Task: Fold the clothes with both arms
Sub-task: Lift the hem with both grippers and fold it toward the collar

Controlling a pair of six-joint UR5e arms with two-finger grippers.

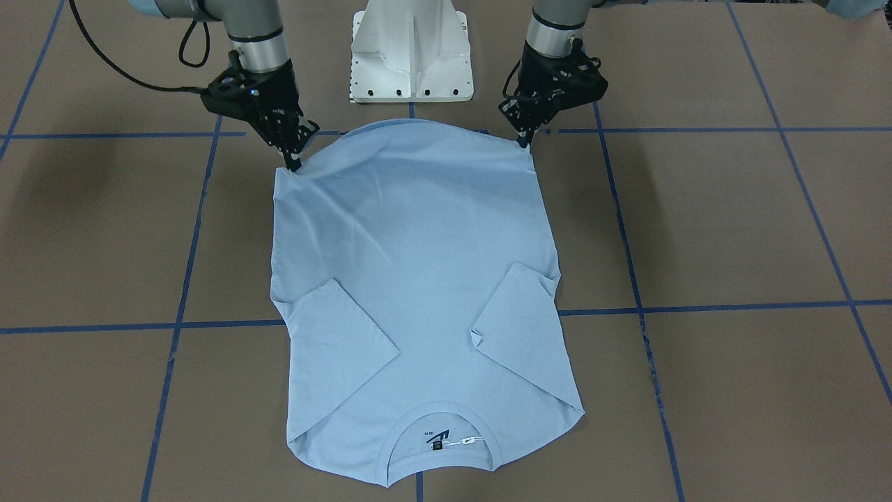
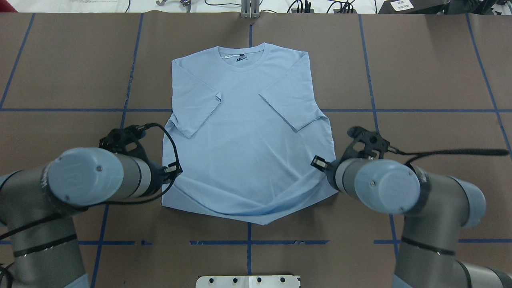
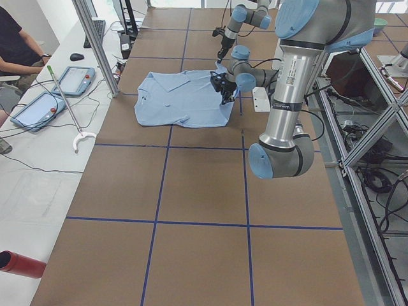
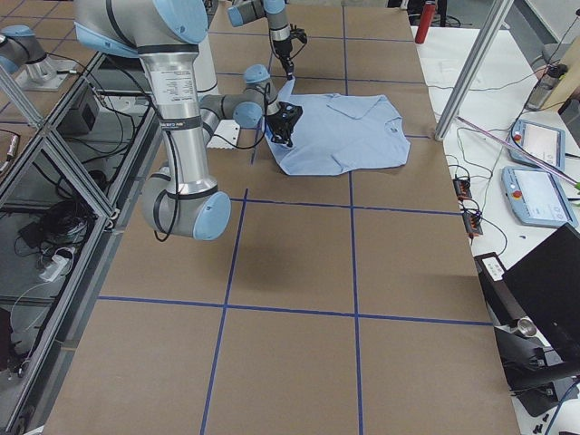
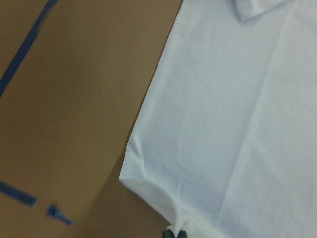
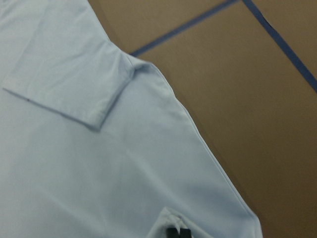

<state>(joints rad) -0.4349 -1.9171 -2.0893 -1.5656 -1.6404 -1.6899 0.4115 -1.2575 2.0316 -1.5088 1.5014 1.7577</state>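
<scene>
The shirt (image 1: pixel 418 279) lies in the middle of the table (image 1: pixel 732 230) with its hem end lifted. Its collar (image 1: pixel 446 418) is on the far side from the robot and its hem (image 1: pixel 411 125) is nearest the base. Both sleeves (image 1: pixel 341 341) are turned in over the body, so the outline is a neat rectangle, ready to be halved.

The left gripper (image 1: pixel 524 139) sits at one hem corner and the right gripper (image 1: pixel 293 162) at the other. Each is pinched narrow on a small tuck of cloth. The wrist views show only the very tips at the picture's edge, so the grip looks firm but I can't be sure how deep it is.

Holding both corners leaves the hem sagging slack between them. The likely next move is carrying it up toward the collar. Uneven lifting would skew the fold.
</scene>
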